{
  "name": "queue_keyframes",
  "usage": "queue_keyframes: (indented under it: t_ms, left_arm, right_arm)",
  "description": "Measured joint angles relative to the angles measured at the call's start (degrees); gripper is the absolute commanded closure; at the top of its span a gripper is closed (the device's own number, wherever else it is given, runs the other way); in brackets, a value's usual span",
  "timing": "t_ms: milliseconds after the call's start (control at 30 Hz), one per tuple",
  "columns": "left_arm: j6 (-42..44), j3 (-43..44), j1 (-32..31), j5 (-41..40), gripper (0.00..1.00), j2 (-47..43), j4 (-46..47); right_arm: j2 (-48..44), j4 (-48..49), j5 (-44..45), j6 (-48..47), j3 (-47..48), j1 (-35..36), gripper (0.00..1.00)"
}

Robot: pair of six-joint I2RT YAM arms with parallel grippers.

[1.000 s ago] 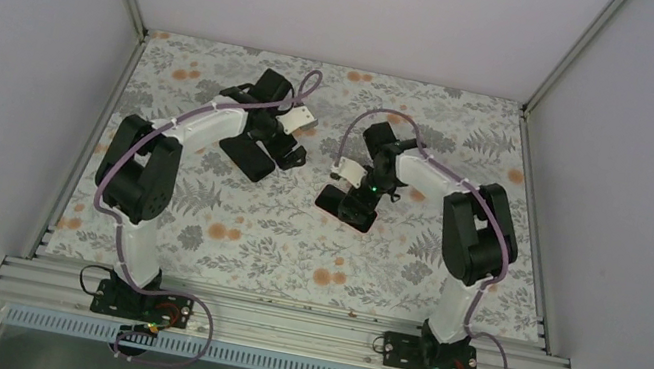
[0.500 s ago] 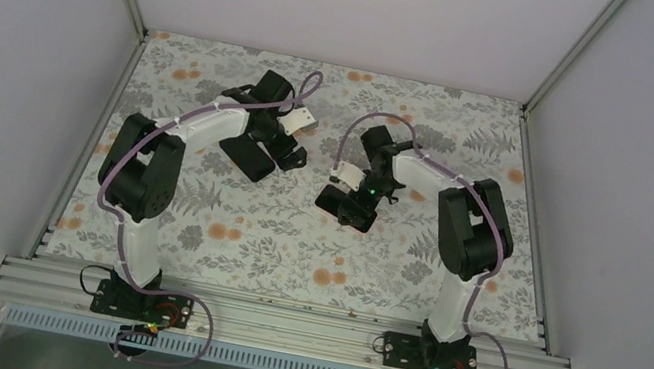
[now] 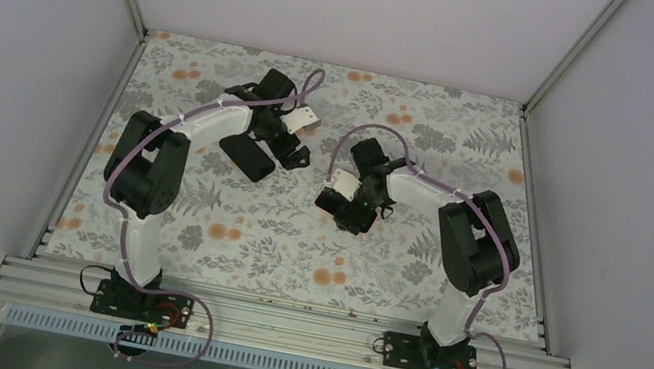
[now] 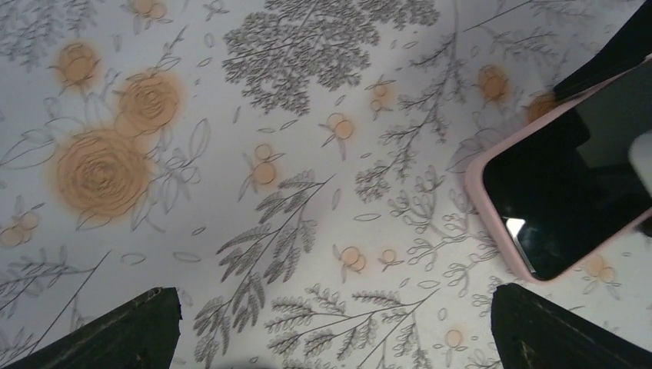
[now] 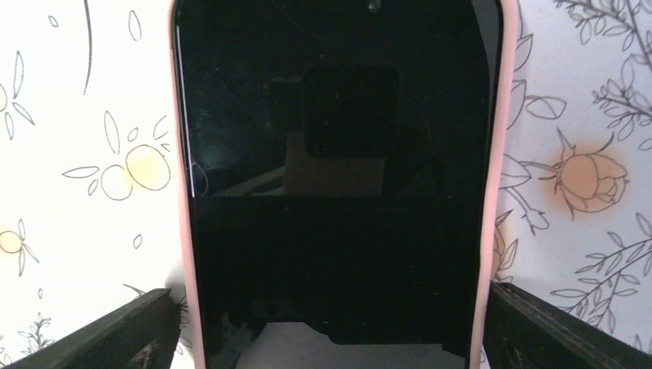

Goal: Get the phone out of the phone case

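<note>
Right wrist: black phone point(image 5: 338, 192), pink case point(image 5: 497, 154)

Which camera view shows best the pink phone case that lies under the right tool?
The right wrist view: both long rims of the pink phone case frame the dark screen, close up. The left wrist view catches only one end. The top external view shows a small dark shape, its pink unreadable.

The left arm point(image 3: 202, 120) and right arm point(image 3: 424, 186) both reach toward the table's far middle. The left end effector point(image 3: 291, 152) points down, fingers point(image 4: 131, 327) spread wide. The right end effector point(image 3: 350, 214), seemingly lower, is spread just as wide.
</note>
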Motion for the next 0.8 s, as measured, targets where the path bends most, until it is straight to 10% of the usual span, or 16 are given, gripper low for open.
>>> queue_keyframes:
  t_ms: [267, 800]
  left_arm:
    - [3.0, 6.4, 0.1, 11.0, 0.0, 4.7, -7.8]
    - [4.6, 6.6, -0.3, 23.7, 0.0, 9.6, -13.5]
  right_arm:
    - [-1.7, 2.8, -0.2, 1.3, -2.5, 0.2, 0.36]
    - [-5.1, 4.7, 6.9, 1.3, -4.3, 1.6, 0.3]
